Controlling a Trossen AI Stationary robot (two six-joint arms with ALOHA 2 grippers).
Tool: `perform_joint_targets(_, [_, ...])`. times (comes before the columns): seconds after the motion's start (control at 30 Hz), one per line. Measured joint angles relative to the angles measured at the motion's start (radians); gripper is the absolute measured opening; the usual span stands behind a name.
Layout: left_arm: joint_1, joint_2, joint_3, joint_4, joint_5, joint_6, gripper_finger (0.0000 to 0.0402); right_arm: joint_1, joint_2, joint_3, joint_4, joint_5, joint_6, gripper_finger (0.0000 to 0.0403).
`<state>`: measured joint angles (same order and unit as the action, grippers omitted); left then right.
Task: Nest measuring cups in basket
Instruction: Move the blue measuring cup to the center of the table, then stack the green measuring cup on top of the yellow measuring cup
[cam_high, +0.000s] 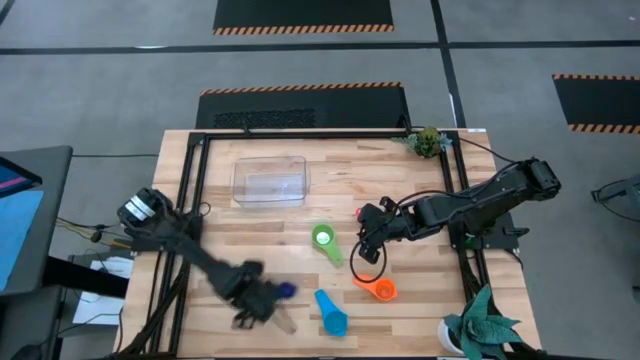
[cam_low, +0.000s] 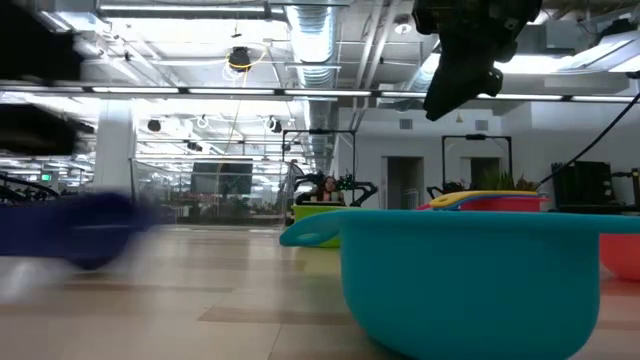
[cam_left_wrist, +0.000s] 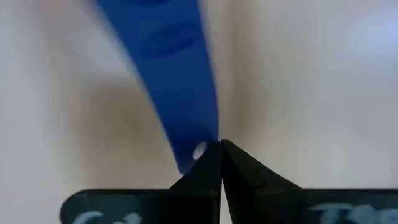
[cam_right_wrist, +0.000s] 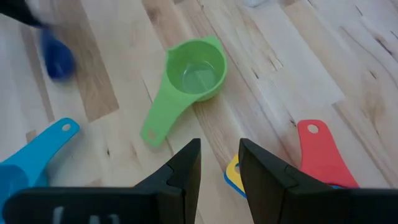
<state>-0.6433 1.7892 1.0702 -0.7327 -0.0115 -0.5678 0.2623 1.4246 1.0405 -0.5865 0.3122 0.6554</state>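
A dark blue measuring cup (cam_high: 287, 290) is in the air near the table's front edge, left of centre, held in my shut left gripper (cam_high: 262, 300). The basket (cam_high: 270, 181) stands at the far middle. A green cup (cam_high: 324, 240), an orange cup (cam_high: 379, 289) and a light blue cup (cam_high: 331, 314) lie on the wood. My right gripper (cam_right_wrist: 219, 163) hangs open above the table, over a red handle (cam_right_wrist: 317, 154) and a yellow one (cam_right_wrist: 232, 175); it touches nothing. My left gripper points down, its fingers shut. One fingertip (cam_left_wrist: 202, 168) meets the free end of the dark blue cup's handle (cam_left_wrist: 198, 149), by the hanging hole. The end of the handle is pinched between the fingers.
Black frame rails (cam_high: 192, 200) run along the table's left, far and right sides. A small plant (cam_high: 428, 141) stands at the far right corner and a larger one (cam_high: 482, 325) at the near right corner. Bare wood lies between the basket and the cups.
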Motion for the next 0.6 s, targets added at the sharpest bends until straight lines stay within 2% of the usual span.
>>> perform_joint_targets(0.07, [0.084,0.002,0.017,-0.01,-0.066,0.055,0.0,0.0,0.0,0.0,0.0,-0.003,0.018,0.0131])
perform_joint_targets(0.17, [0.157,-0.011,0.064,-0.018,-0.065,0.063,0.0,0.001,0.0,0.0,-0.001,-0.026,0.026,0.0131])
perform_joint_targets(0.4, [0.079,-0.041,0.166,-0.072,0.007,0.062,0.0,0.03,0.0,0.0,-0.047,-0.03,0.021,0.0131])
perform_joint_targets(0.6, [0.029,-0.039,0.169,-0.079,0.093,0.065,0.0,0.1,0.0,0.0,-0.207,-0.054,0.07,0.0131])
